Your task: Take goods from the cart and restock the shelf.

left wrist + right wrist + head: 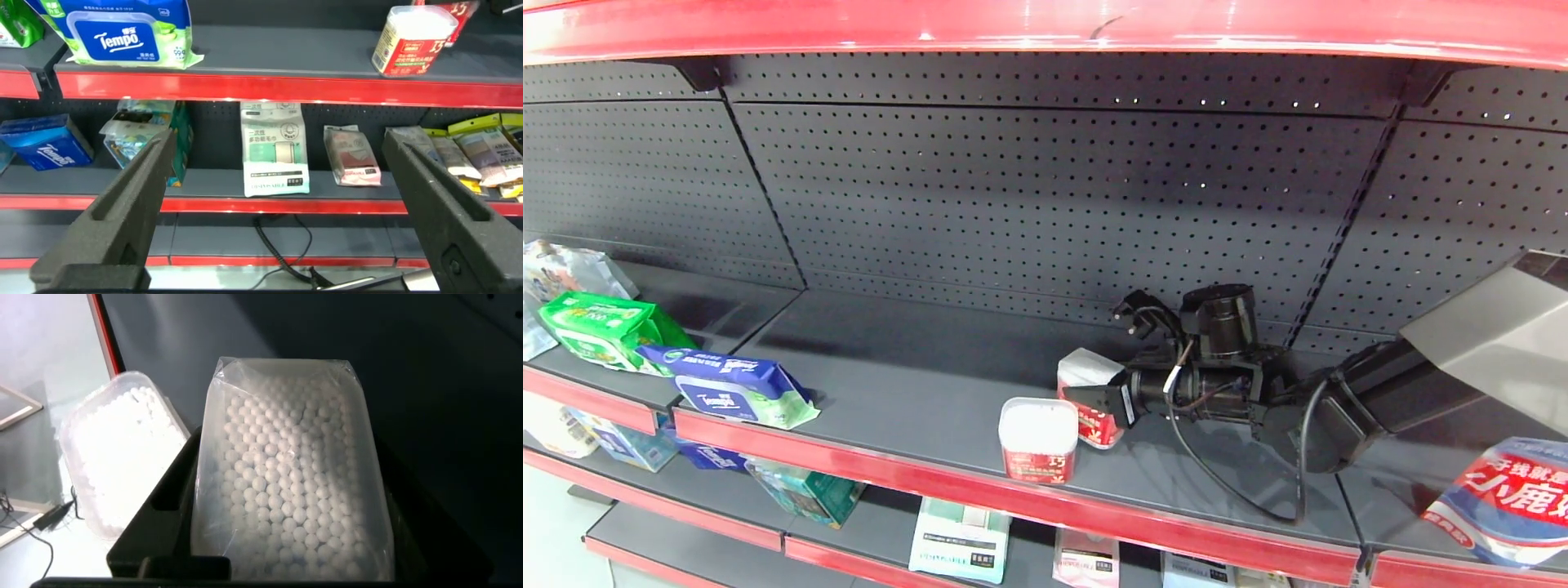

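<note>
Step in hand, by your reading: placement. Your right tool (1094, 398) is out over the middle shelf (907, 384) and clamped on a red-and-white cotton-swab box (1083, 367), with a finger down each long side. The right wrist view looks through the clear lid onto rows of white tips. The box is tilted, not upright. It sits in from the red front rail (866, 459), just behind a second swab box (1038, 438) and a little to the robot's right of it. That second box stands upright at the shelf's front edge. Whether the held box's base touches the shelf board cannot be told from here. Your left tool (279, 163) has its fingers spread wide with nothing between them, and it faces the lower shelf (204, 186) with its packets. Judgement: one box is placed and this one is nearly down, so the restocking is early, with most of the shelf bare. Next move, as estimated: level the box and lower it until the base is flat on the board, keeping a gap from the second box, which a sideways nudge could tip over the rail. Then part the fingers just enough to clear the sides and back the arm straight out before you go for more goods.
</note>
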Tool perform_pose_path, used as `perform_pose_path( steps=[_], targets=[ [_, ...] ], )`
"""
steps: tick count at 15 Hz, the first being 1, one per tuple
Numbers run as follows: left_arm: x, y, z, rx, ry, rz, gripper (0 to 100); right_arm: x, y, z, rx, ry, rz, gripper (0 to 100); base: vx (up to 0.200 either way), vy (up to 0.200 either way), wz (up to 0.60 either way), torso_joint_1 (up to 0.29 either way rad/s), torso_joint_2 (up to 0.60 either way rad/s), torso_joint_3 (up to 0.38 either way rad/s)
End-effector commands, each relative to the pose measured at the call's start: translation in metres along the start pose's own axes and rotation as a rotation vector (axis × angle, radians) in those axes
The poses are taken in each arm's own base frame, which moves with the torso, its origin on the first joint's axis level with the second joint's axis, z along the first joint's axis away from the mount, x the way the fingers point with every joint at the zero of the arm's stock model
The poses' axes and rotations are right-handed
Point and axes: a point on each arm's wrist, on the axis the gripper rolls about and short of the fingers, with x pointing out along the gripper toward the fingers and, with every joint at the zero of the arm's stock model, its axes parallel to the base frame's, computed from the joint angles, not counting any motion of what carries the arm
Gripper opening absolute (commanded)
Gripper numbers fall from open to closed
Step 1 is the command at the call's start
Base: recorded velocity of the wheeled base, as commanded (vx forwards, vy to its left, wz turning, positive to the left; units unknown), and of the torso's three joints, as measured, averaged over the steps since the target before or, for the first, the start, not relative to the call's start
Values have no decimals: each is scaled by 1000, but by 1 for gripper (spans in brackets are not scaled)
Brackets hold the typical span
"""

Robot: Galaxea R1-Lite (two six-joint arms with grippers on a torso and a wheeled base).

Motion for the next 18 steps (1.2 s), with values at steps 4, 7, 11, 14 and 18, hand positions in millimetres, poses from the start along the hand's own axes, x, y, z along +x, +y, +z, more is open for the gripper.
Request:
perform_pose_path(
  steps=[4,7,11,14,18],
  targets=[
    [0,0,0,-7,0,2,100,-1,1,-1,0,4,2,0,0,0,0,0,0,0],
    [0,0,0,-6,1,-1,100,-1,1,-2,2,8,2,0,0,0,0,0,0,0],
    [0,0,0,-6,1,-1,100,-1,2,-3,2,11,2,0,0,0,0,0,0,0],
    [0,0,0,-6,1,-1,100,2,1,-6,3,19,1,0,0,0,0,0,0,0],
    [0,0,0,-6,1,-1,100,3,-6,-4,7,10,-14,0,0,0,0,0,0,0]
  ],
)
